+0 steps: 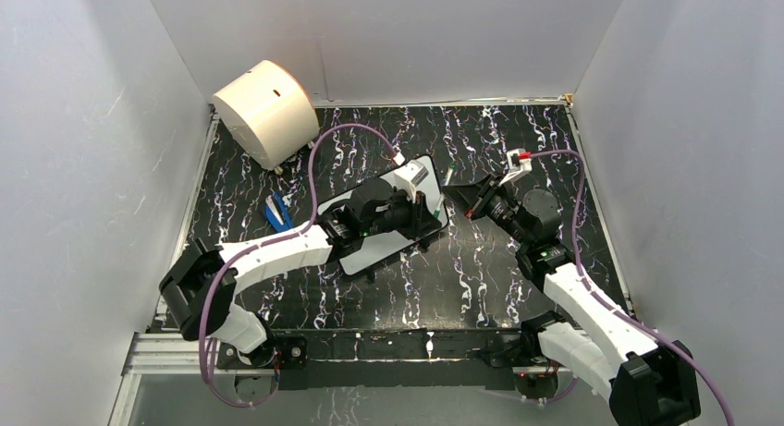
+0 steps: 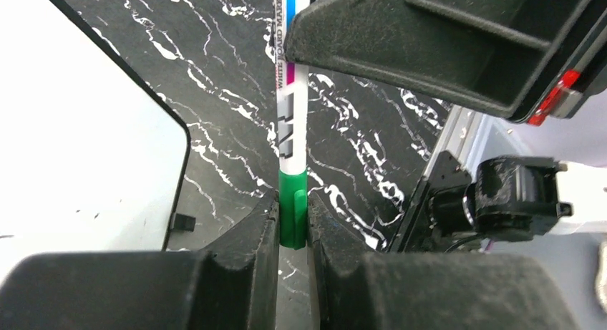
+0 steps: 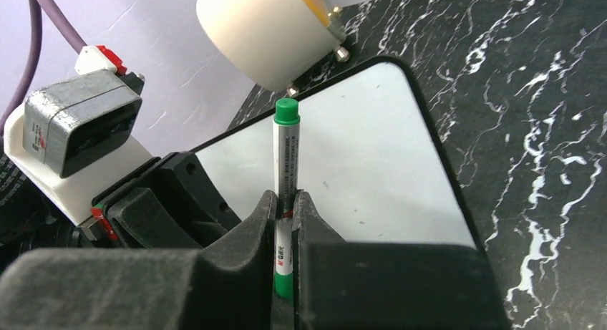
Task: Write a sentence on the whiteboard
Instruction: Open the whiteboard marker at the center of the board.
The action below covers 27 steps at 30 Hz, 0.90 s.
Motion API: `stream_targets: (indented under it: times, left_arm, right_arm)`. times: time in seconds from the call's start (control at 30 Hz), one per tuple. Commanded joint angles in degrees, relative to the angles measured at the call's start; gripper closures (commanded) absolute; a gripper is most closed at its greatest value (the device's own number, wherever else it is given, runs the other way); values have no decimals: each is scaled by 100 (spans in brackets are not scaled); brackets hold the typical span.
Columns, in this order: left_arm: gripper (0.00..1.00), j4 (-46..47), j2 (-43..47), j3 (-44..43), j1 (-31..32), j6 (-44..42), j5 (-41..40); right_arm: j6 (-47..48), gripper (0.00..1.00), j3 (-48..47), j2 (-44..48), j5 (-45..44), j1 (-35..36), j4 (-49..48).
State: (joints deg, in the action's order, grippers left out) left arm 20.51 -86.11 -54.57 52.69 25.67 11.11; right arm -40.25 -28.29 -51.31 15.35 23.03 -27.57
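marker [image 3: 285,165]: axis spans both grippers; whiteboard [image 3: 372,172] to left
right gripper [image 3: 286,201]: clamps marker
left gripper [image 2: 293,201]: pinches green cap [image 2: 293,212]

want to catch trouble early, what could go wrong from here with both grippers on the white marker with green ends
1. The left gripper pinches the green cap of the white whiteboard marker only at its fingertips, so a pull may slip off.
2. The right gripper clamps the same marker close by, so the wrists could bump.
3. The left arm hangs over the black-framed glossy white whiteboard and could knock it.
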Motion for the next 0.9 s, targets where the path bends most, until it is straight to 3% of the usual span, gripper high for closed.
stream_targets:
  times: [0.0,0.17,0.43,0.63,0.87]
  left_arm:
    - [100,-1036,594,-225,22,-967,-373]
    - [100,-2162,1021,-327,27,-1747,-600]
    - [100,-4129,1412,-745,23,-2459,-671]
    - [100,-4813,1784,-744,22,-3341,-590]
    - [100,-4855,1800,-831,22,-4125,-160]
  right_arm:
    - [293,82,-415,327,219,37,519]
    - [756,57,-867,522,474,27,1707]
    - [1221,33,-1503,425,1388,26,3095]
    - [1408,27,-1903,288,1997,26,3590]
    - [1632,26,-2496,-408,2488,35,4259]
